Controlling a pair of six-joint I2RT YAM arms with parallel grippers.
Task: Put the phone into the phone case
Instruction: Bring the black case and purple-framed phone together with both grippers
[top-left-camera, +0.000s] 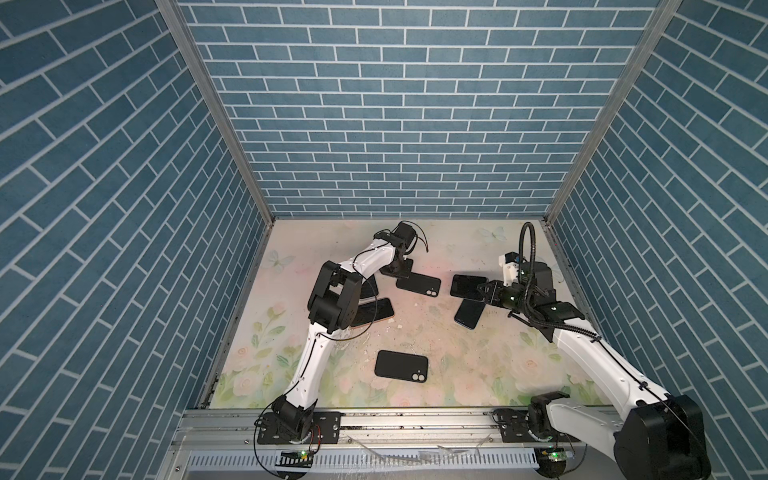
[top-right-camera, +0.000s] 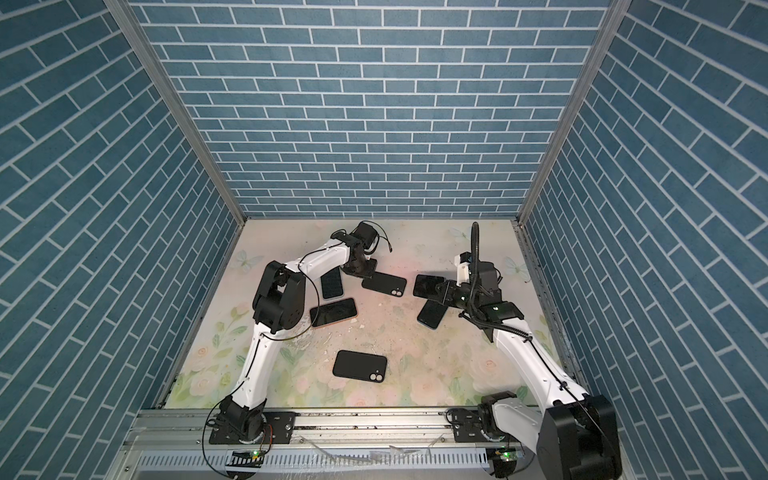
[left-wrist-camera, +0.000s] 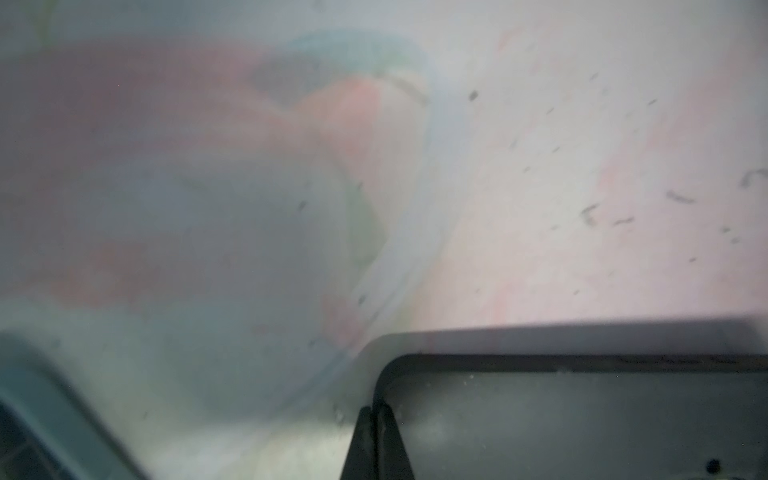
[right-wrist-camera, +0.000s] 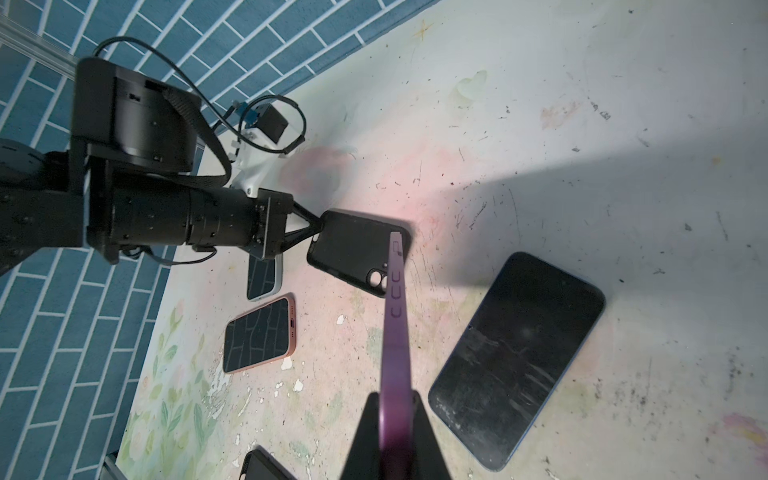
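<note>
1. Left pincer (right-wrist-camera: 316, 231): pressed together on the rim at one short end of the black phone case (top-left-camera: 419, 284), far centre of the tabletop (top-left-camera: 478, 365). The left wrist view suggests the open side faces up.
2. Right pincer (right-wrist-camera: 395, 401): pinching the phone (top-left-camera: 467, 285), whose edge is purple, by one end. The phone is raised, just right of the case and not touching it.
3. Other stock: blue phone (top-left-camera: 469, 313) under the held phone; spare case (top-left-camera: 401, 365) near centre; pink phone (top-right-camera: 334, 312) at left.
4. Risk, thin grip: the left pincer holds only the rim, so pressure from the phone may twist the soft case or pull it free.
5. Risk, end grip: the phone hangs well out from the pads and may pivot or slip when a corner meets the rim.
6. Risk, misalignment: if the phone enters askew, a corner may ride over the lip instead of seating.
7. Risk, clutter: a low approach may knock the blue phone.
</note>
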